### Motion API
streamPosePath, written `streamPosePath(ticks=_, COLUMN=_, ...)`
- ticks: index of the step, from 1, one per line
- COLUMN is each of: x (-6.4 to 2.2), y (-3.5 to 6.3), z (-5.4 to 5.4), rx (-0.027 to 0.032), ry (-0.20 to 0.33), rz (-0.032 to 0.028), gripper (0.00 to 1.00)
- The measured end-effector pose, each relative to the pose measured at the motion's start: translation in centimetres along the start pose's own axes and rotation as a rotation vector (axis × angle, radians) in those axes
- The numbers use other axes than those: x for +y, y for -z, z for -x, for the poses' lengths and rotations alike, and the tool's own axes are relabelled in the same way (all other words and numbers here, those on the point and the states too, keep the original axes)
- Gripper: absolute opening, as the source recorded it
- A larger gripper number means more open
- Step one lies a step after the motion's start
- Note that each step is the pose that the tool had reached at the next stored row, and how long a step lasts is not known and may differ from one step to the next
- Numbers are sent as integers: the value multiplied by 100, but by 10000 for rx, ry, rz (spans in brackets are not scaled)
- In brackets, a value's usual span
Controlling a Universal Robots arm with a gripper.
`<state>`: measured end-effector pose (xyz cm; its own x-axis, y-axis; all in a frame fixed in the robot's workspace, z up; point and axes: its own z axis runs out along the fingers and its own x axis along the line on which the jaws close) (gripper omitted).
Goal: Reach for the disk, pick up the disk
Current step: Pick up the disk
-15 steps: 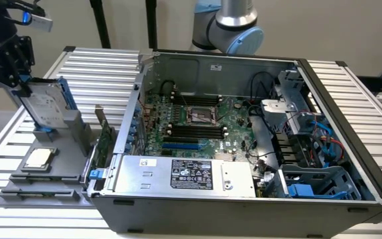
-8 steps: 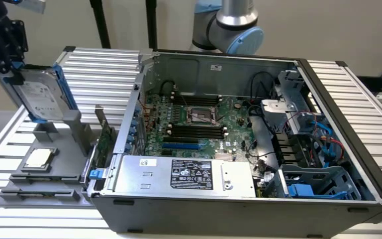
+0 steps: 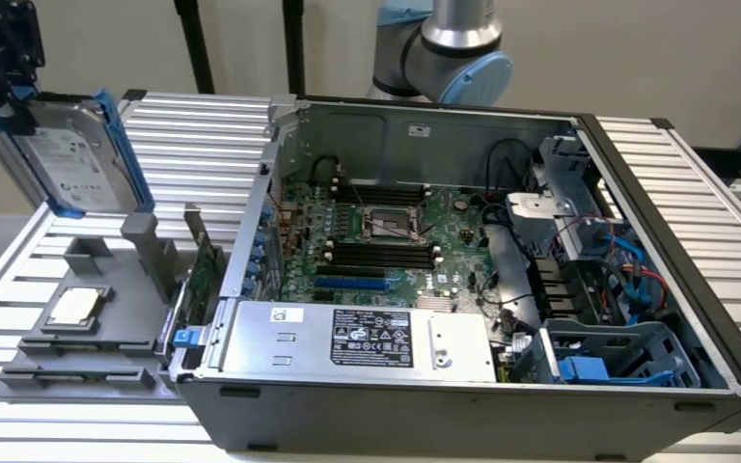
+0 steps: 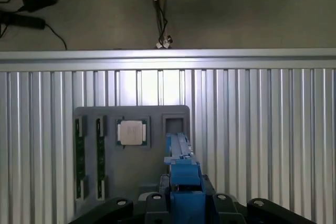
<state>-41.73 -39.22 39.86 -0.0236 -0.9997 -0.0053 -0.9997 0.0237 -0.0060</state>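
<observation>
Your claw is clenched on the upper end of the disk and holds it upright in the air above the gray holder. The holder lies by the ribbed desk's edge at the exterior view's left. It carries a small silver chip and sits beside the open computer case.

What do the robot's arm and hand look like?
The arm is a round, silver-grey tube with light blue caps on its joint. The hand is black and chunky, with small silver screws on its body.
</observation>
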Motion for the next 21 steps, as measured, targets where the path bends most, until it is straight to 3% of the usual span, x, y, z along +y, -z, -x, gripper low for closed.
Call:
streamPosePath(ticks=5, x=-148, y=225, z=5, rx=-26, ry=22, rz=1, gripper=33)
streamPosePath(ticks=21, x=-876, y=946, z=21, rx=-166, ry=38, rz=104, gripper=33)
